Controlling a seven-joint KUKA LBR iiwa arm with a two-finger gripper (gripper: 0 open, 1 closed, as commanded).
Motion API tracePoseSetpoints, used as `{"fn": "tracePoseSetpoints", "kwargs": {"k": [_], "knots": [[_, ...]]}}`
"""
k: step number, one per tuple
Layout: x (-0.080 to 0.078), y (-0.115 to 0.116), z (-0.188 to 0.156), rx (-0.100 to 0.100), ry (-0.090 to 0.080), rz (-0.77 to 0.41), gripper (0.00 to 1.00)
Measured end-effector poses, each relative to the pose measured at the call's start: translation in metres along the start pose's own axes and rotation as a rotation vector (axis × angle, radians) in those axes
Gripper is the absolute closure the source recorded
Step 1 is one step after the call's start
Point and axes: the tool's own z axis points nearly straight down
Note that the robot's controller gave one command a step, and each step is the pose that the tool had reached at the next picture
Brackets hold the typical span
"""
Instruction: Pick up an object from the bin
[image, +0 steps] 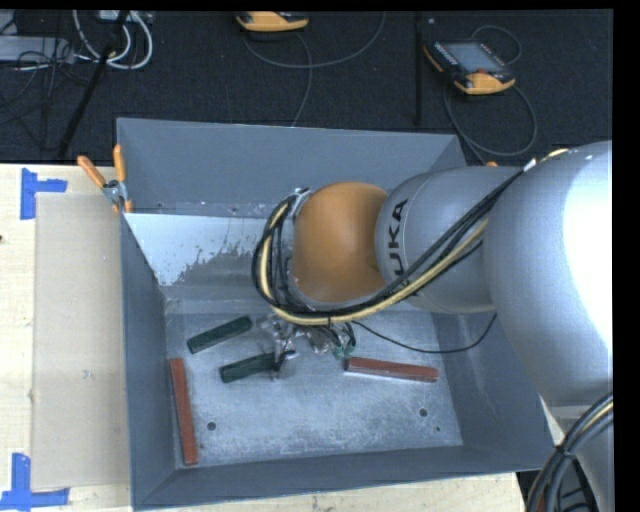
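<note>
My gripper (285, 350) is low in the middle of the bin, under the arm's orange cover. It sits at the right end of a dark green bar (245, 371) lying flat on the bin floor, and appears to touch it. A second dark green bar (220, 335) lies just up and to the left, at a slant. A reddish-brown bar (392, 370) lies flat just right of the gripper.
Another reddish-brown bar (182, 411) lies lengthwise along the bin's left wall. The arm and its cables reach in from the right and cover the bin's back right part.
</note>
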Motion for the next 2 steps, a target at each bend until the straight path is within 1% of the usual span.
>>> {"fn": "tracePoseSetpoints", "kwargs": {"k": [1,2], "knots": [[-0.024,-0.011,0.000,0.001,-0.003,-0.186,1.00],[-0.014,0.004,-0.146,0.003,-0.007,-0.550,1.00]]}}
